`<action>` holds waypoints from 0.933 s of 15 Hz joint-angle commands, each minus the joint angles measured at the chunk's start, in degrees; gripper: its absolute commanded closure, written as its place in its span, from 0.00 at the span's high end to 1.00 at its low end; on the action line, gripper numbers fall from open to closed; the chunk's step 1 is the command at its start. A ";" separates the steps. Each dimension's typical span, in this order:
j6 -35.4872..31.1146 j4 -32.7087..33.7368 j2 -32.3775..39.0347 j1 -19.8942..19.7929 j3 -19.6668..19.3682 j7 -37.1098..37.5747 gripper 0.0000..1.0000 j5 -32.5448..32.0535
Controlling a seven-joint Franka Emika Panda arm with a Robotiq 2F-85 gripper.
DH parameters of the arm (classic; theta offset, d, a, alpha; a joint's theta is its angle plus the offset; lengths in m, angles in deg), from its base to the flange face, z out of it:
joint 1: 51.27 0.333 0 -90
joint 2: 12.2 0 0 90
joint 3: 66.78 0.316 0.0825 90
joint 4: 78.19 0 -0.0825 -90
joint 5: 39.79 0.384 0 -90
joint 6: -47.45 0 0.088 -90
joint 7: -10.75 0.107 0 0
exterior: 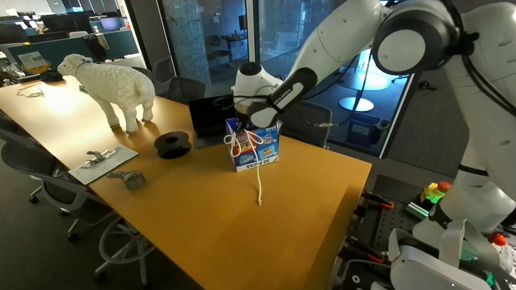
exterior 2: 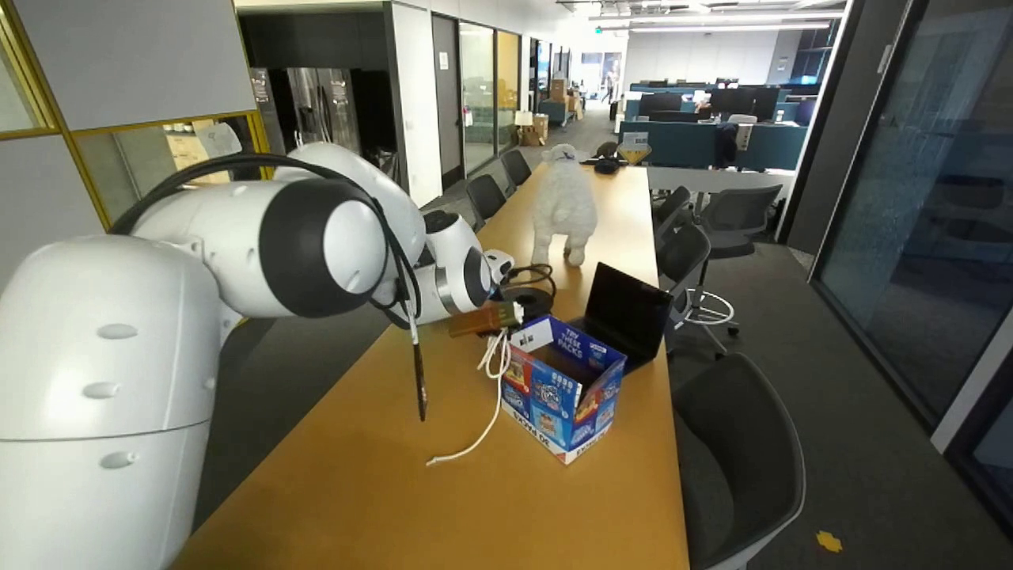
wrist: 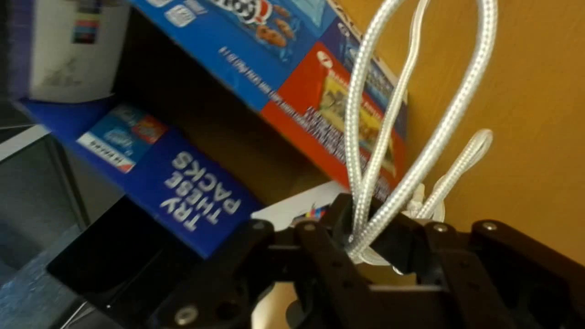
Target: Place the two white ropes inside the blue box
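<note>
The blue box [exterior: 266, 150] stands open-topped on the table, with red and white print; it also shows in an exterior view [exterior 2: 546, 400] and the wrist view [wrist: 219, 50]. My gripper [wrist: 354, 224] is shut on a looped white rope [wrist: 461, 98], just over a corner of the box by a white flap. In an exterior view the gripper [exterior: 241, 128] partly hides that corner. The rope's loops hang outside the box, and one long end [exterior: 258, 177] reaches down to the table; this end also shows in an exterior view [exterior 2: 475, 445]. I cannot make out a separate second rope; the box's inside is dark.
A black laptop [exterior 2: 625, 317] stands right behind the box. A black reel [exterior: 172, 145], a tape roll [exterior: 134, 180], a clipboard [exterior: 105, 163] and a white toy sheep [exterior: 117, 84] are farther along the table [exterior: 225, 225]. A pale cord [exterior: 30, 92] lies at its far end.
</note>
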 commanded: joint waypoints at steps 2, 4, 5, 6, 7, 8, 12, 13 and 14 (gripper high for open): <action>11.14 3.10 -9.58 3.88 -5.17 10.13 0.06 -8.45; 16.87 7.64 -11.46 3.13 -4.94 13.64 0.06 -11.80; 18.24 9.41 -11.46 2.48 -4.98 15.96 0.06 -13.78; 20.49 11.50 -11.81 1.71 -4.49 17.37 0.06 -14.84; 21.48 13.43 -11.85 1.44 -4.76 20.34 0.06 -17.02; 22.92 15.12 -12.01 0.85 -4.41 22.48 0.06 -18.25; 25.46 20.88 -10.80 -0.32 -4.29 33.06 0.06 -25.27; 25.53 21.76 -10.52 -0.45 -4.31 35.99 0.06 -27.34; 26.32 22.98 -10.07 -0.52 -4.23 38.69 0.06 -29.59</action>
